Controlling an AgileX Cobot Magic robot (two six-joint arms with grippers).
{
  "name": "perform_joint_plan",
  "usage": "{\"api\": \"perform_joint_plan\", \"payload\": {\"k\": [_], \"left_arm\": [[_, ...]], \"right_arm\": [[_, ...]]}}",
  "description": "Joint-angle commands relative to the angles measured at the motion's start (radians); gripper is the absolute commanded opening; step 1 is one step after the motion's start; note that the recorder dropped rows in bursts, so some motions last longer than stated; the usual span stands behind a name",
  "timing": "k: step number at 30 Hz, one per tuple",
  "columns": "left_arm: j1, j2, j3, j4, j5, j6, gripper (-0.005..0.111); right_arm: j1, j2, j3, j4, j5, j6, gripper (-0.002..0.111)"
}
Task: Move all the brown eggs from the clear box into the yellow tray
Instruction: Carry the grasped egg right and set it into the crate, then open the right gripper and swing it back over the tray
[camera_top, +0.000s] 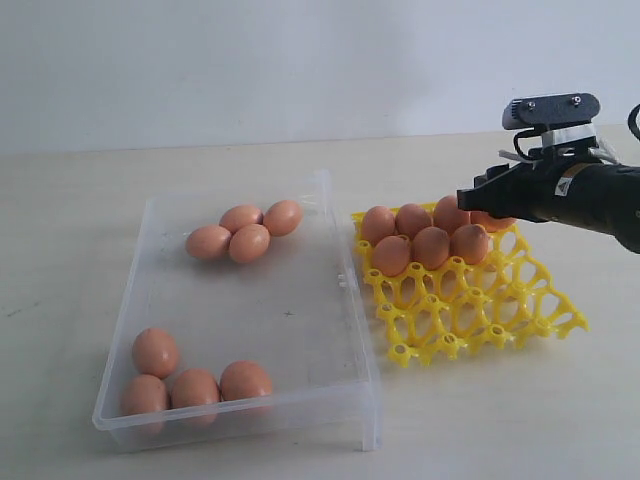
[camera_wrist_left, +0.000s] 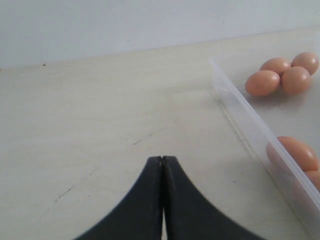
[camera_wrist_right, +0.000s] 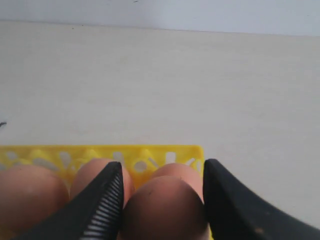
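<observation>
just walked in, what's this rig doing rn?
The right claw is at the far corner of the yellow tray, closed around a brown egg; whether that egg is already seated in a cup can't be told. About seven others sit in the tray's back rows. Eight brown eggs lie in the clear box, four at each end. The left claw is shut and empty, over the table beside the box.

Left pincer (camera_wrist_left: 162, 161) closed; right pincer (camera_wrist_right: 164, 167) mid-grip.
</observation>
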Motion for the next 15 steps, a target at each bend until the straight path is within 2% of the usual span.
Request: {"api": "perform_joint_plan", "payload": {"k": [1, 5, 10, 12, 15], "left_arm": [[-0.001, -0.006, -0.005, -0.004, -0.008, -0.003, 0.000], [-0.001, -0.006, -0.005, -0.004, -0.008, -0.003, 0.000], [-0.001, -0.006, -0.005, -0.004, -0.008, -0.003, 0.000], [-0.001, -0.006, -0.005, -0.004, -0.008, -0.003, 0.000], [-0.001, -0.006, -0.005, -0.004, -0.008, -0.003, 0.000]], "right_arm": [[-0.004, 0.014, 0.004, -0.005, -0.025, 0.000, 0.001], [-0.004, 0.018, 0.004, -0.021, -0.012, 0.000, 0.017], [-0.004, 0.018, 0.004, -0.021, -0.003, 0.000, 0.050], [-0.004, 0.018, 0.004, -0.021, 0.006, 0.000, 0.057], [-0.004, 0.018, 0.004, -0.021, 0.028, 0.000, 0.058]]}}
